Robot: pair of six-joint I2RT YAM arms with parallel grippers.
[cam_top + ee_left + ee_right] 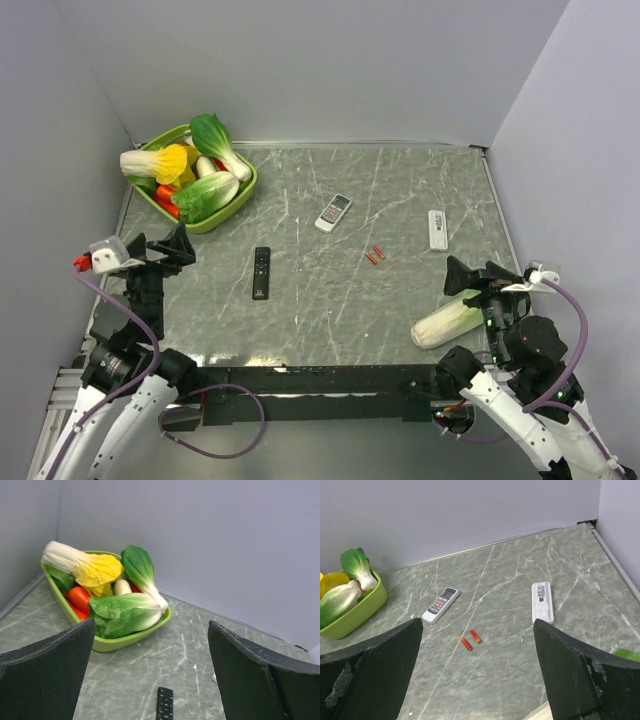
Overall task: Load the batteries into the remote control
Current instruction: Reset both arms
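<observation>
Two orange-red batteries (pixel 376 255) lie side by side mid-table; they also show in the right wrist view (pixel 470 639). A white remote (pixel 334 212) with buttons up lies behind them (pixel 440 605). A second white remote (pixel 437 229) lies face down at the right (pixel 542 601). A black remote (pixel 261 272) lies left of centre (pixel 164 703). My left gripper (pixel 172 248) is open and empty at the left edge. My right gripper (pixel 467 276) is open and empty at the near right. No dark grey batteries are in view.
A green basket (pixel 232 206) of toy vegetables stands at the back left (pixel 135 639). A toy cabbage (pixel 447 323) lies on the table under my right gripper. Grey walls close in the table on three sides.
</observation>
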